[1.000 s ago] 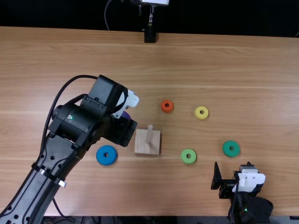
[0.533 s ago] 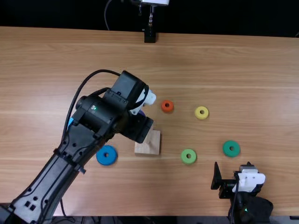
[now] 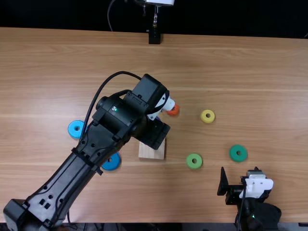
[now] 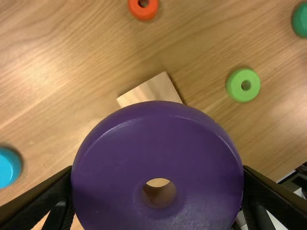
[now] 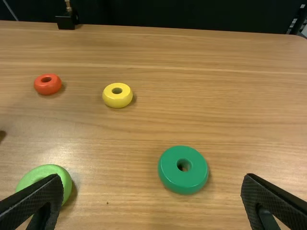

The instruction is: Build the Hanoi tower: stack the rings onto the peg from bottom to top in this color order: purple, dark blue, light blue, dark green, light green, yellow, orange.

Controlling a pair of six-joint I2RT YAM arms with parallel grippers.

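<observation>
In the top view, holding the purple ring (image 3: pixel 158 119) up near the wooden base (image 3: pixel 152 151) with the left gripper (image 3: pixel 155 133); pointing the right gripper (image 3: pixel 239 169) away from the near edge, close to the dark green ring (image 3: pixel 233 153). In the left wrist view, pinching the purple ring flat-side up, covering part of the wooden base. In the right wrist view, spreading the jaws wide, overlapping the light green ring (image 5: pixel 45 172).
</observation>
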